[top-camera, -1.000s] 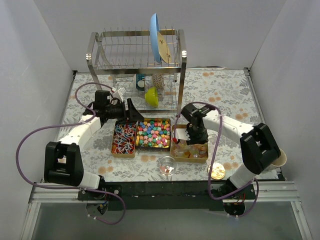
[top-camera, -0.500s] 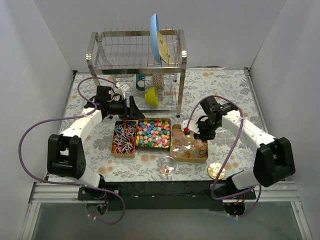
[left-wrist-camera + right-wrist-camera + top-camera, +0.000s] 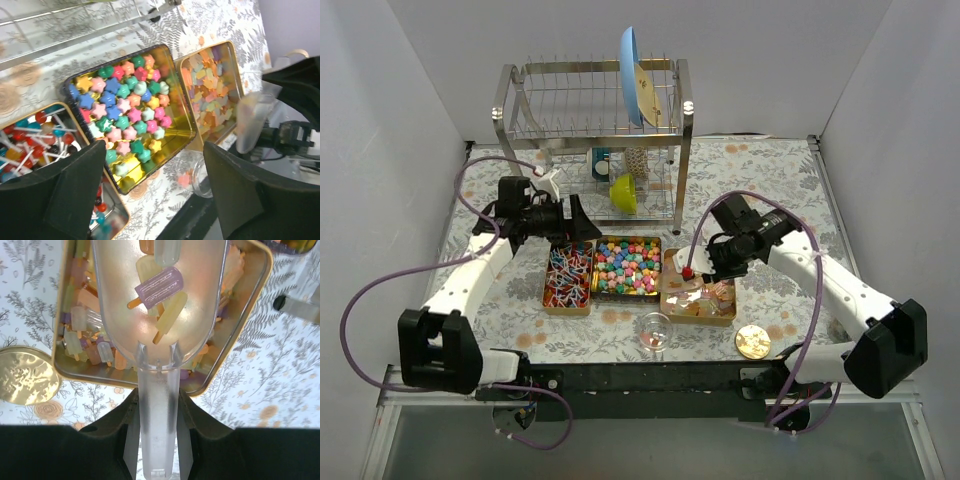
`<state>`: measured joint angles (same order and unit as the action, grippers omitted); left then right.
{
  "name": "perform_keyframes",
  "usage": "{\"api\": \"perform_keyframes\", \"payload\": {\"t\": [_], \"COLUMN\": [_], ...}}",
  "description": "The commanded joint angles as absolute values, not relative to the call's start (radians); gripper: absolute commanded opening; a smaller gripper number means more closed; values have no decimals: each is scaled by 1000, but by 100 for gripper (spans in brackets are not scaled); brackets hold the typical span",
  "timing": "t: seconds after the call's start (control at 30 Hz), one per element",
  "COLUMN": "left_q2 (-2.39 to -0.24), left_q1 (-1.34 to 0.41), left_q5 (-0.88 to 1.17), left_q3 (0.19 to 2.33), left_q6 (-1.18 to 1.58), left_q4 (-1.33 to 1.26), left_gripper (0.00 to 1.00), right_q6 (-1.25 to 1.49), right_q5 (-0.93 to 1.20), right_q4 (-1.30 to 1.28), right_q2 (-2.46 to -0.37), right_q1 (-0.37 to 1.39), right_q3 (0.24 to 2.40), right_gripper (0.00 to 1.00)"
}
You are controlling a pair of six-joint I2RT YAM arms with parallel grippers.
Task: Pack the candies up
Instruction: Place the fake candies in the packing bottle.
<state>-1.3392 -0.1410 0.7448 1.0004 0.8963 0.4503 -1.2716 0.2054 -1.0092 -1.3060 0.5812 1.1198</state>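
Middle tin (image 3: 626,298): our landmark. We see it packed with star sweets (image 3: 125,115) in pink, blue, green and yellow.
Left tin (image 3: 566,312): right against the middle tin's left side. It holds stick sweets (image 3: 30,145) with red, blue and yellow heads.
Right tin (image 3: 698,320): just to the right of the middle tin. It holds lolly-shaped sweets (image 3: 210,85), mostly orange and yellow with some pale purple.
Scoop (image 3: 157,315): clear plastic, raised over the right tin, to the right of the middle tin. In its bowl we count a few lolly-shaped sweets, one purple and the others pale yellow, orange and whitish.
Right gripper (image 3: 158,412): clamped on the scoop's handle.
Left gripper (image 3: 160,185): raised near the middle tin's far left corner, fingers spread wide with nothing between them.
Jar (image 3: 655,333): small clear glass, in front of the middle tin. We see something small at its bottom but cannot tell what.
Gold lid (image 3: 753,342): flat on the table, in front and to the right of the middle tin, past the right tin.
Dish rack (image 3: 590,130): behind the middle tin.
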Motion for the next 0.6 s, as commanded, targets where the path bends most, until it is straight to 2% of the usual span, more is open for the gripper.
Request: {"api": "perform_keyframes", "payload": {"t": [0.0, 0.07, 0.1, 0.23, 0.57], "left_q2": [-1201, -1149, -1129, -1048, -959], "left_q1": [-117, -106, -103, -84, -40], "left_q5": [623, 612, 612, 601, 655], "left_q3": [928, 902, 873, 813, 778], "left_q6": [867, 858, 853, 856, 920], "left_q4": [483, 488, 494, 494, 436], "left_gripper": [81, 84, 92, 98, 98], "right_q6": [-1365, -1332, -1322, -1256, -1184], "right_q5": [62, -32, -60, -194, -385], "right_q4": [-1166, -1212, -1229, -1295, -1308], "right_q2": [-1246, -1235, -1230, -1256, -1400], "right_q1": [724, 812, 840, 945, 1055], "right_q3": [1178, 1174, 1173, 1172, 1252], "right_gripper": [1, 1, 1, 1, 1]}}
